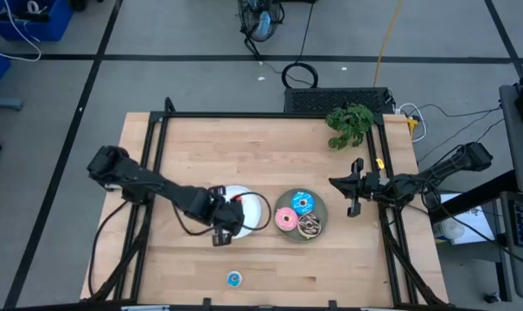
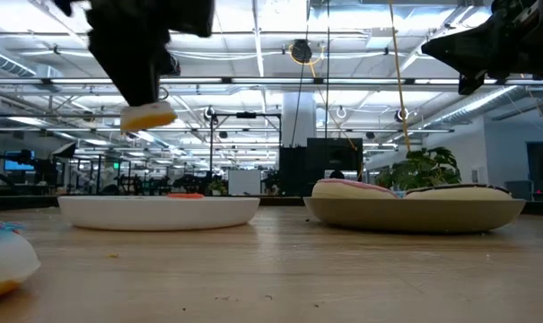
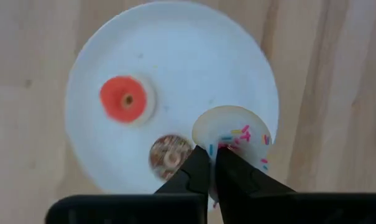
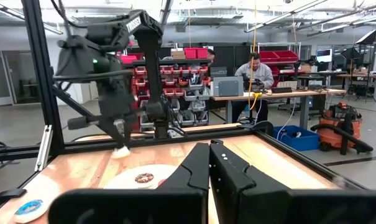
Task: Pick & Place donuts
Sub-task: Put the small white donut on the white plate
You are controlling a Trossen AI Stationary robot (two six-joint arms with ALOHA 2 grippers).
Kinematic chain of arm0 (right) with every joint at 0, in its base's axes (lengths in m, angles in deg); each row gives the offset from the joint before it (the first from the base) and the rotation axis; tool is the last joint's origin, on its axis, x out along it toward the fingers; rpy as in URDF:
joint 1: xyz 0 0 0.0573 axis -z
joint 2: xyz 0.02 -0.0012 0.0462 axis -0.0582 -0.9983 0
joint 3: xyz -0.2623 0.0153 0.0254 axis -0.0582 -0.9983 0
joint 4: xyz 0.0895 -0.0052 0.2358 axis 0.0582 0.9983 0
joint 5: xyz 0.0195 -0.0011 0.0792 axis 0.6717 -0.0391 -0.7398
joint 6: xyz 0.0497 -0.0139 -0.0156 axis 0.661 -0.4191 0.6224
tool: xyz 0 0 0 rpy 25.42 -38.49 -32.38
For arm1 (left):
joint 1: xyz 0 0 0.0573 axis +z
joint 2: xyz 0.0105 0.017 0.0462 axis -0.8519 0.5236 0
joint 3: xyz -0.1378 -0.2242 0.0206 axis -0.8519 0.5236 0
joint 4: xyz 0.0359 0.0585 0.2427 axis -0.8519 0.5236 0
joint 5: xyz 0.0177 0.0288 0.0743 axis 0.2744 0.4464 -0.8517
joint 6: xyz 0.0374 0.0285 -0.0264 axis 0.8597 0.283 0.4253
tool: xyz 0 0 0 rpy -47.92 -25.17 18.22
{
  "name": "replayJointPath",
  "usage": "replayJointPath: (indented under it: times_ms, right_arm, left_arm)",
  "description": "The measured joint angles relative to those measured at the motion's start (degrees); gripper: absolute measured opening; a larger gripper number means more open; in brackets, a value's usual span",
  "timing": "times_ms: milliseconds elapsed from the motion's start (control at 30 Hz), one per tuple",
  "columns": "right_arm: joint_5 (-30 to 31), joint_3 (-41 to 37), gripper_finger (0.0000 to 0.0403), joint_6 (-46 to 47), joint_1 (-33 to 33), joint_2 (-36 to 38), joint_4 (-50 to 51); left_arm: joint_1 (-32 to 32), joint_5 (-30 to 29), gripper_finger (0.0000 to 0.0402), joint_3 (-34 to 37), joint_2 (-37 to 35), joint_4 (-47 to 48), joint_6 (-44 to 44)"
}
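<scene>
My left gripper [image 3: 212,152] hangs over the white plate [image 1: 254,203] and is shut on the tiny pink-white donut [image 3: 237,127]. In the low view this donut [image 2: 147,117] floats above the plate. A tiny red donut [image 3: 127,99] and a tiny brown donut [image 3: 169,155] lie flat on the white plate. The grey plate [image 1: 323,210] holds the larger blue [image 1: 302,203], pink [image 1: 286,219] and brown sprinkled [image 1: 311,226] donuts. A tiny blue donut [image 1: 234,278] lies on the table near its near edge. My right gripper [image 4: 209,149] waits shut at the table's right side, raised. My left gripper pinches the pink-white donut by its rim [image 3: 222,144] between the two fingers, coming from above and pointing down. The donut is lifted clear above the white plate and sits slightly tilted below the fingers.
A green toy plant [image 1: 349,123] lies at the far right corner of the table. A black frame [image 1: 157,147] runs along the table's left, far and right edges. Bare wood lies far of both plates. A person sits at a desk in the room beyond.
</scene>
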Motion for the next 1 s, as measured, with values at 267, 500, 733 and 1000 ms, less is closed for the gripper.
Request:
replayJointPath:
  times_ms: [267, 500, 733, 1000]
  right_arm:
    - [-0.01, 0.0, 0.0, -0.12, 0.01, 0.01, 0.02]
    - [0.0, 0.0, 0.0, -0.15, 0.01, 0.02, -0.02]
    - [0.0, 0.01, 0.0, -0.15, 0.0, 0.01, -0.02]
    - [0.0, 0.01, 0.0, 0.23, 0.01, 0.02, -0.02]
  left_arm:
    - [2.79, 1.97, 0.0006, 0.99, 3.17, -6.3, 3.7]
    - [3.07, 2.45, 0.0026, 0.99, 9.91, -7.51, 4.46]
    - [3.75, 4.53, 0.0007, 0.99, 13.07, -7.65, 2.69]
    - [3.97, 4.4, 0.0061, 0.97, 14.67, -7.87, 1.53]
